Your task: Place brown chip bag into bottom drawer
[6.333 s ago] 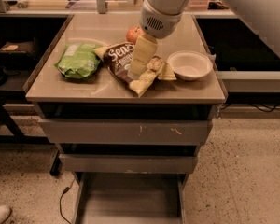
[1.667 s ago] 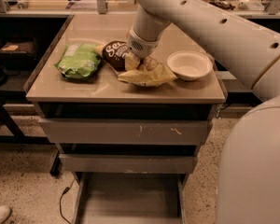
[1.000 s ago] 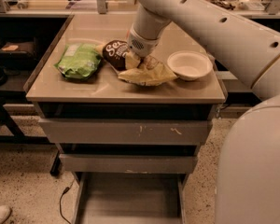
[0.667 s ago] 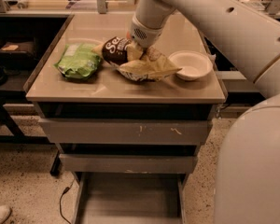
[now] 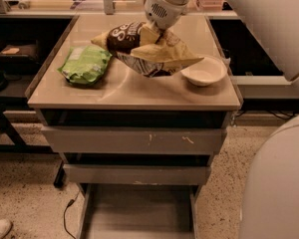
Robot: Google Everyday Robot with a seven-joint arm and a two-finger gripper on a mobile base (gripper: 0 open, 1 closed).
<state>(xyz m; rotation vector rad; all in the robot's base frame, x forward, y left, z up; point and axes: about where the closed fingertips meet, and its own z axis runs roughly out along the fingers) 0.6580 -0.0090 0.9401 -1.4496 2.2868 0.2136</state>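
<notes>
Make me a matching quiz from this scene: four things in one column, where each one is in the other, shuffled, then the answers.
Things:
1. brown chip bag
2. green chip bag
3. white bowl
4. bottom drawer

Places:
A. pulled open at floor level
B. resting on the right side of the tabletop
C. held in the gripper, above the middle of the tabletop
D. lying on the left side of the tabletop

Pairs: 1-C, 2-D, 3-B, 4-A

Claw [image 5: 152, 31] above cabinet [image 5: 129, 91], half behind brown chip bag [image 5: 139, 54]; bottom drawer [image 5: 139, 213] front off-frame.
</notes>
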